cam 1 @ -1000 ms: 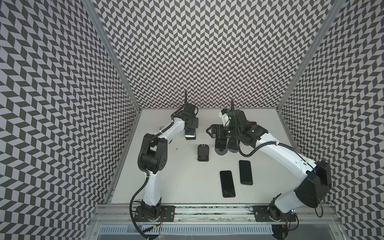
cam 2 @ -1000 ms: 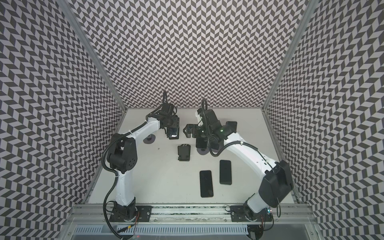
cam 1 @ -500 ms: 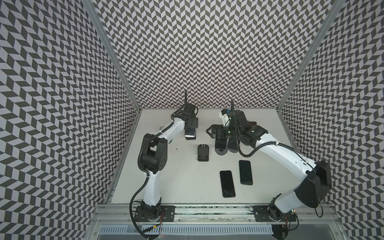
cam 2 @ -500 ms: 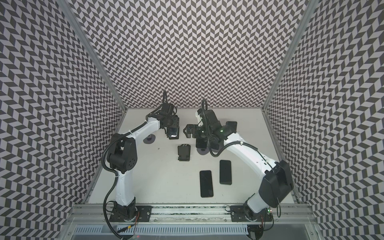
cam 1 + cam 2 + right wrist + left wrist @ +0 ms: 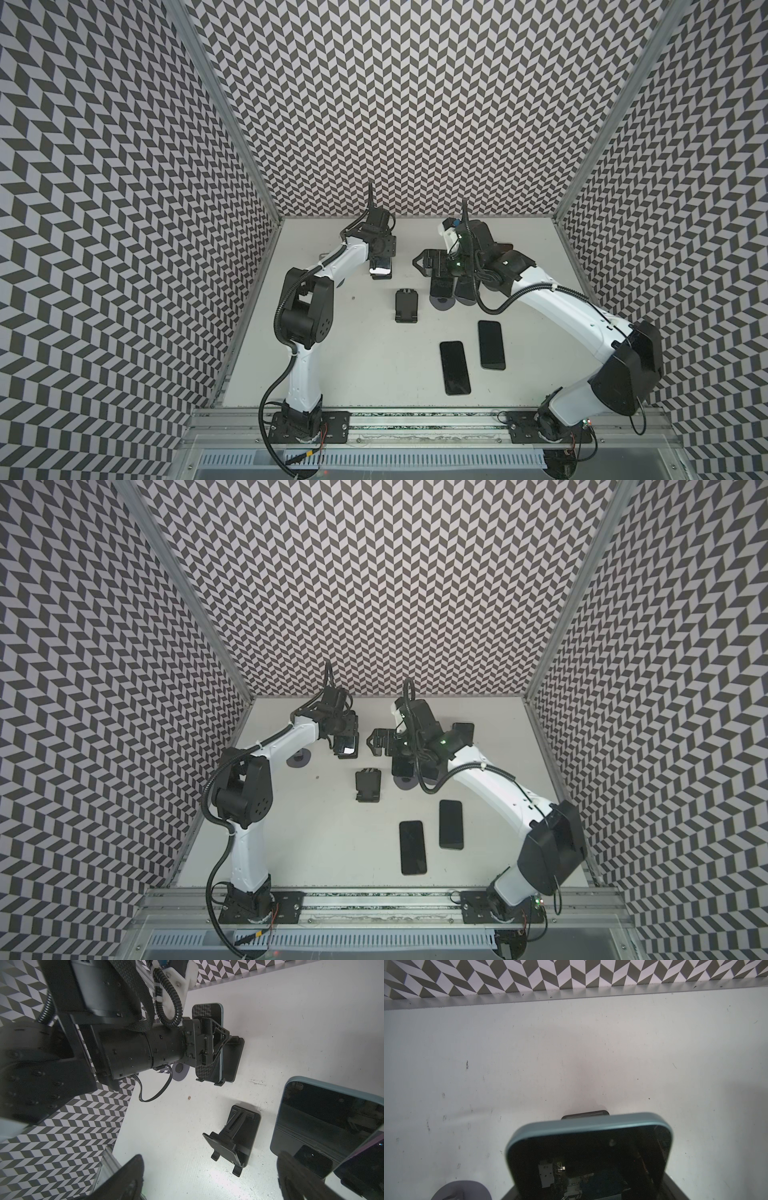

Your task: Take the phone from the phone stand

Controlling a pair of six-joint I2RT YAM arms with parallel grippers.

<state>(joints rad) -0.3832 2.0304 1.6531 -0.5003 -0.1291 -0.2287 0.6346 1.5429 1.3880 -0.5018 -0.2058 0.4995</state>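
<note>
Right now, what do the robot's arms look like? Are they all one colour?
No, two colours. Both the left arm and the right arm have smooth white links joined by chunky black joints. Ribbed black cables run along them. The left gripper is black, with fingers shaped like open triangles. A tiny green light glows on the right arm.

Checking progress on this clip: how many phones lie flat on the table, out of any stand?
2. Both at front right, side by side: the nearer phone and the farther phone beside it. The right arm may hide more.
</note>
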